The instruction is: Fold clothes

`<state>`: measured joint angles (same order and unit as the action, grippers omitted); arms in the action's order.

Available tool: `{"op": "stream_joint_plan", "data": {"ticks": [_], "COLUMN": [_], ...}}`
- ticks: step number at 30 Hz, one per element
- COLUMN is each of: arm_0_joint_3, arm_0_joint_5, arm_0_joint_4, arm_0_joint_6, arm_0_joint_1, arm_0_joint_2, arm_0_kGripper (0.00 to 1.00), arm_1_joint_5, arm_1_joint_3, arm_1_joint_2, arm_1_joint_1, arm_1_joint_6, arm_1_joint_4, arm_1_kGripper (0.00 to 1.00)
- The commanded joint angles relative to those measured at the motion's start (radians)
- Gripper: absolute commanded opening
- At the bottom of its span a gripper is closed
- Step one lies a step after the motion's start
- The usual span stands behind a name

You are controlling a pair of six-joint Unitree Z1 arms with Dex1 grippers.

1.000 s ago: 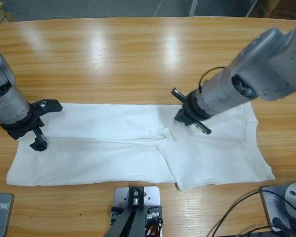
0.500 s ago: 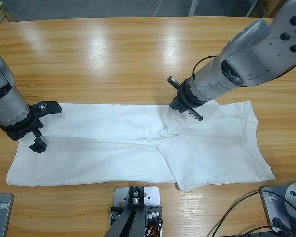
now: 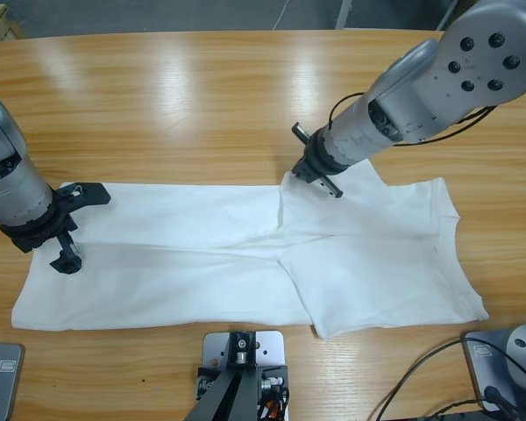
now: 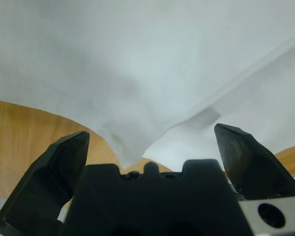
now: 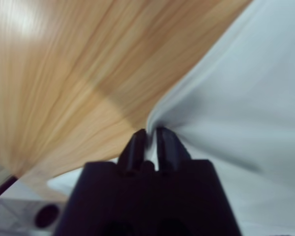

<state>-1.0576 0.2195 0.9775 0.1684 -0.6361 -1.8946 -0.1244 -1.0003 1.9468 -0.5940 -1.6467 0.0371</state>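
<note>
1. The T-shirt [image 3: 245, 254] lies flat across the near half of the bench [image 3: 202, 96], partly folded.
2. The right gripper [image 3: 314, 169] has its fingers pinched on a fold at the far edge — thin cloth could slip out if pulled fast.
3. The left gripper [image 3: 60, 224], fingers spread and empty, hovers over the left end; dragging may bunch the shirt.
4. No containers are in view.

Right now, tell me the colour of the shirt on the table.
Plain white T-shirt, no pattern visible, lying on the wooden table; the high view shows it best.
</note>
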Motion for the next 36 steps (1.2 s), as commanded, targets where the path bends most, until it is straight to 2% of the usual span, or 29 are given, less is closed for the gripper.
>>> {"op": "stream_joint_plan", "data": {"ticks": [1,4,7,10,11,13,16,18,22,24,28,36], "arm_0_joint_3": [0.021,0.021,0.019,0.018,0.018,0.018,0.019,0.018,0.028,0.03,0.031,0.038], "arm_0_joint_5": [-0.004,-0.011,-0.032,-0.039,-0.045,-0.051,-0.057,-0.058,-0.058,-0.058,-0.058,-0.06], "arm_0_joint_4": [-0.022,-0.022,-0.026,-0.027,-0.029,-0.041,-0.066,-0.075,-0.076,-0.076,-0.074,-0.077], "arm_0_joint_6": [0.014,0.014,0.021,0.023,0.023,0.023,0.025,0.025,0.023,0.022,0.016,0.014], "arm_0_joint_1": [-0.007,-0.016,-0.033,-0.041,-0.042,-0.051,-0.085,-0.109,-0.122,-0.122,-0.122,-0.122], "arm_0_joint_2": [-0.015,-0.006,0.002,0.012,0.021,0.038,0.052,0.066,0.086,0.087,0.088,0.08], "arm_0_kGripper": [0.996,0.999,1.0,1.0,1.0,1.0,1.0,1.0,1.0,1.0,1.0,1.0], "arm_1_joint_5": [0.144,0.182,0.288,0.392,0.439,0.517,0.5,0.453,0.394,0.376,0.377,0.377], "arm_1_joint_3": [-0.002,0.008,0.013,0.015,0.018,0.023,0.05,0.076,0.138,0.143,0.156,0.151], "arm_1_joint_2": [-0.258,-0.353,-0.424,-0.434,-0.431,-0.414,-0.376,-0.341,-0.33,-0.302,-0.247,-0.195], "arm_1_joint_1": [-0.049,-0.135,-0.225,-0.295,-0.314,-0.34,-0.343,-0.369,-0.394,-0.394,-0.394,-0.308], "arm_1_joint_6": [0.189,0.237,0.396,0.711,0.866,1.165,1.464,1.577,1.632,1.638,1.638,1.679], "arm_1_joint_4": [0.385,0.568,0.653,0.645,0.642,0.671,0.672,0.655,0.556,0.536,0.487,0.447], "arm_1_kGripper": [1.0,1.0,0.998,1.0,1.0,0.926,0.86,0.858,0.85,0.773,0.688,0.688]}}
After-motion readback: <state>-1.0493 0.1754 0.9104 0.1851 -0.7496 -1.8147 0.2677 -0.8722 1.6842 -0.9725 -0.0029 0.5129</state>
